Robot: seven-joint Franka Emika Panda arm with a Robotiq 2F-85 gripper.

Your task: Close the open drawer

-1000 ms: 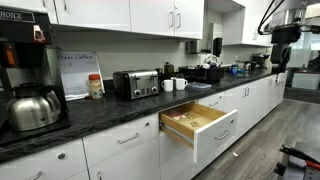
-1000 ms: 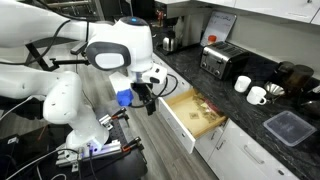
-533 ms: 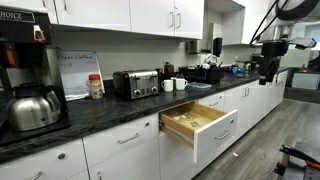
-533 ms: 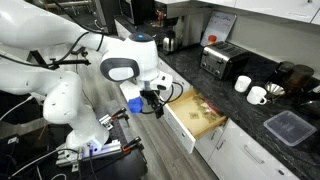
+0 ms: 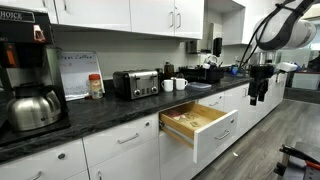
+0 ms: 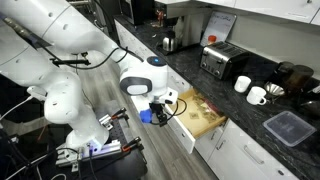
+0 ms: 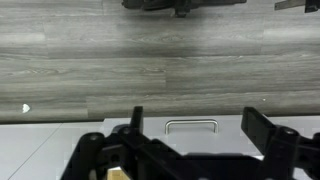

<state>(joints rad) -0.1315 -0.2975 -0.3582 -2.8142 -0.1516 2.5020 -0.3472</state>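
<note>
The drawer (image 5: 205,125) stands pulled out of the lower cabinet row, its light wood inside (image 6: 198,112) holding a few small items. Its flat white front (image 7: 85,140) with the silver bar handle (image 7: 190,123) fills the lower part of the wrist view. My gripper (image 5: 257,93) hangs in the aisle out from the drawer front. In an exterior view the gripper (image 6: 164,107) is just off the front panel. In the wrist view the gripper (image 7: 196,116) is open, its black fingers (image 7: 262,124) on either side of the handle, apart from it.
The dark countertop (image 5: 120,108) carries a toaster (image 5: 136,83), a coffee maker (image 5: 28,85) and mugs (image 6: 256,94). A clear lidded container (image 6: 288,127) lies on the counter. Grey wood floor (image 7: 150,60) lies in front of the cabinets. A cart with cables (image 6: 100,150) stands beside the robot's base.
My arm has swung down and toward the drawer front. The gripper now sits lower and closer to the front panel. The drawer has not moved.
</note>
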